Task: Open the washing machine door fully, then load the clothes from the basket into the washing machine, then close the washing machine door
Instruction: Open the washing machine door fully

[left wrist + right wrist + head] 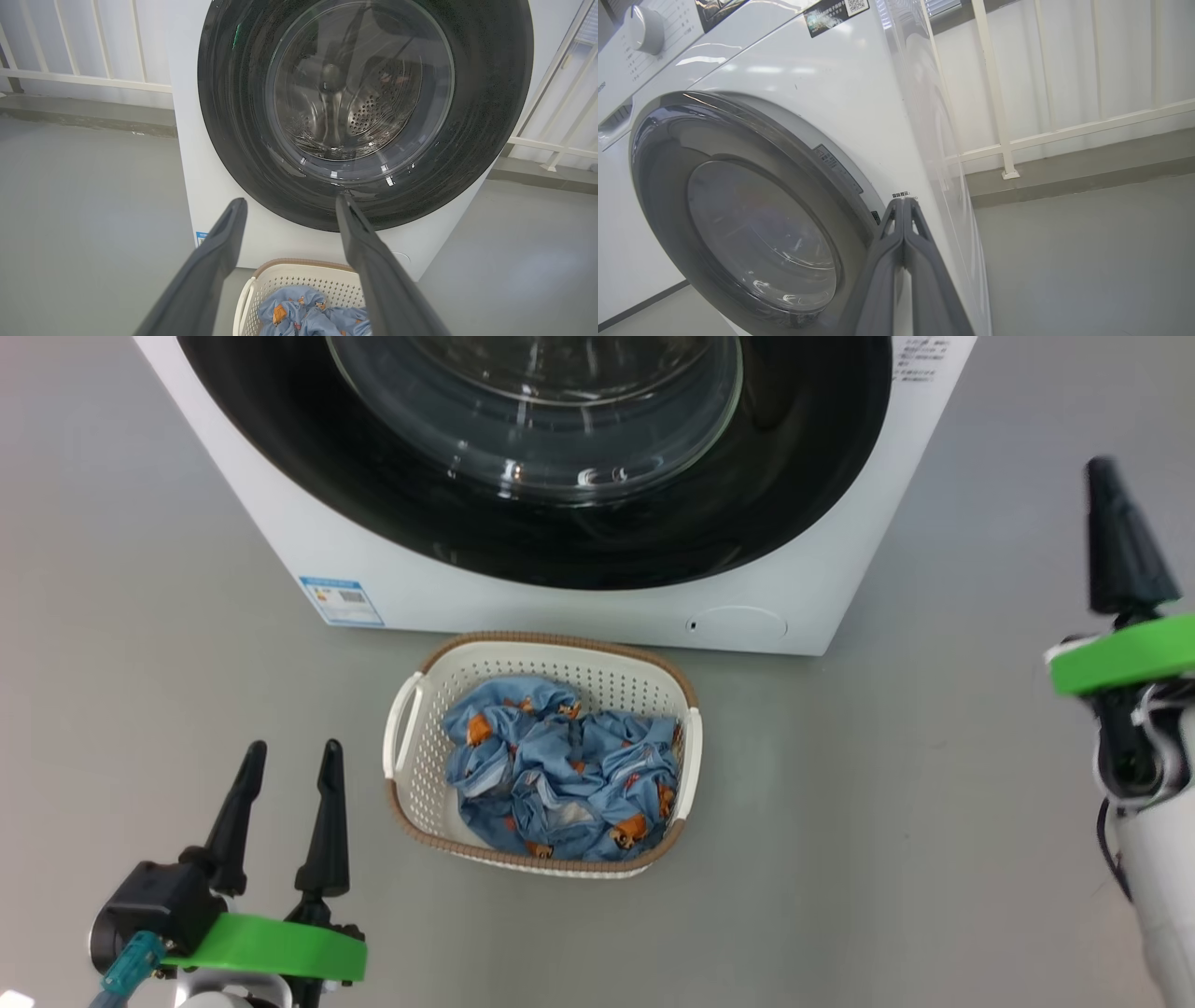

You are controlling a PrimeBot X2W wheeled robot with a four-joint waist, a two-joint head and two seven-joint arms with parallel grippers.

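door shut, clothes waiting in the basket, both my grippers empty

the washing machine door (532, 448), a glossy black rim round a bulging clear glass bowl, lies flat against the front of the white washing machine (560, 607). my right gripper (903, 201) points at the door's right edge with its fingers pressed together on nothing; i cannot tell whether it touches. on the floor just in front of the machine stands the cream basket (420, 784) with its brown rim, holding the crumpled light blue clothes (560, 775). my left gripper (294, 749) hovers near the basket's left end, fingers apart.
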